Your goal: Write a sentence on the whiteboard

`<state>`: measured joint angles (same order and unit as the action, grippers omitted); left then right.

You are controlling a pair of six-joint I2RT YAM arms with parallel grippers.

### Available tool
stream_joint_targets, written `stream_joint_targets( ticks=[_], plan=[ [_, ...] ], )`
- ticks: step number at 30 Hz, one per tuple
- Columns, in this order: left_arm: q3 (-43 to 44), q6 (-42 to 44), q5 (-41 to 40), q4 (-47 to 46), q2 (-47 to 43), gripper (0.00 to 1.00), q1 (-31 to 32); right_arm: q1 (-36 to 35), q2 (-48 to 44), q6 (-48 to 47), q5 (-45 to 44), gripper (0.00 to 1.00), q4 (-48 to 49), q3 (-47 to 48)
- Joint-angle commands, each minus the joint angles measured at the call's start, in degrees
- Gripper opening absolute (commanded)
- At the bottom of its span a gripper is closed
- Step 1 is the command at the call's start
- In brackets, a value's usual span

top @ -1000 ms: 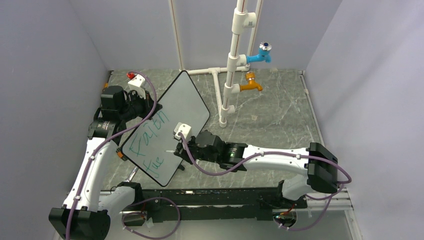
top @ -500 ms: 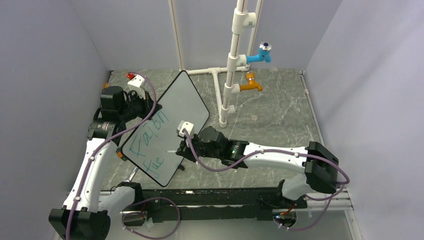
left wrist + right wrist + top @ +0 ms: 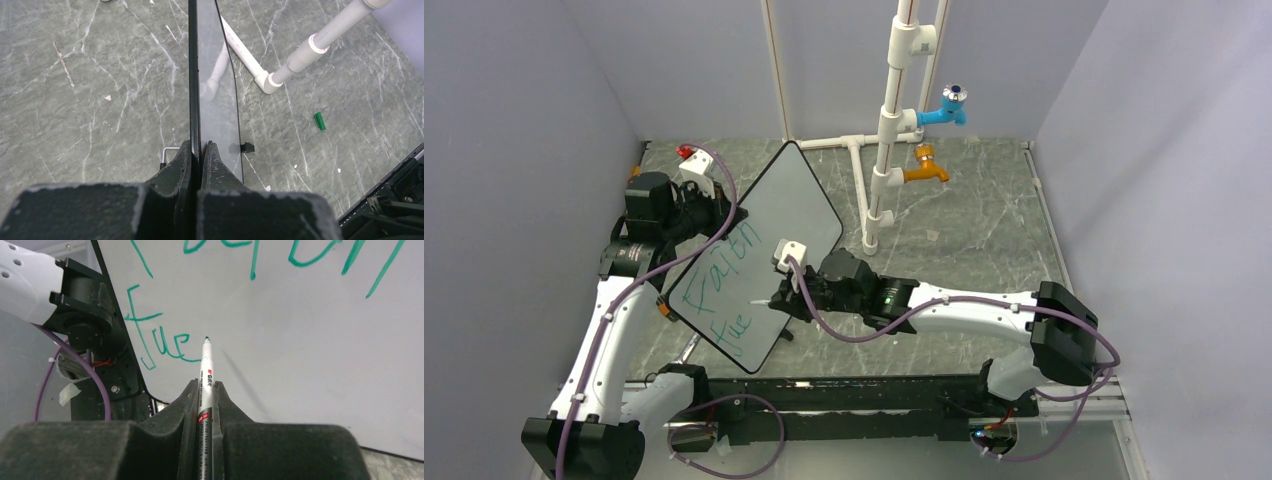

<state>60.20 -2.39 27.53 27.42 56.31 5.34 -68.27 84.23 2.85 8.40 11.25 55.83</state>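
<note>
Currently whiteboard [image 3: 786, 198] tilted; green sentence [image 3: 727, 268] reads "Faith fue".

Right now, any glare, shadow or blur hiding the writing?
Right wrist: marker throws a soft shadow right of its tip on the whiteboard, clear of the sentence; right claw slightly soft. Left wrist: whiteboard edge-on, mirrors the pipe. Top external: even light, no glare.

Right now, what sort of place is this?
Probably a robot test booth: plain walls box in a marbled tabletop, a white pipe rack with coloured taps stands at the back, and robot arms hold a whiteboard and marker.
</note>
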Motion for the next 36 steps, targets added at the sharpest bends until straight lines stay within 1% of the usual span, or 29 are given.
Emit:
stream_joint_targets(
  ticks=[1, 14, 36],
  plan=[
    [-1.9, 7.2, -4.5, 3.2, 0.2, 0.0, 0.1, 0.0, 1.3, -1.4, 2.1, 0.0, 3.2, 4.9],
    [-1.9, 7.2, -4.5, 3.2, 0.1, 0.0, 0.1, 0.1, 6.0, -1.6, 1.9, 0.0, 3.3, 8.8],
    [-1.9, 7.2, -4.1, 3.3, 0.3, 0.0, 0.1, 0.1, 5.5, 1.6, 0.2, 0.0, 5.9, 0.4]
  ],
)
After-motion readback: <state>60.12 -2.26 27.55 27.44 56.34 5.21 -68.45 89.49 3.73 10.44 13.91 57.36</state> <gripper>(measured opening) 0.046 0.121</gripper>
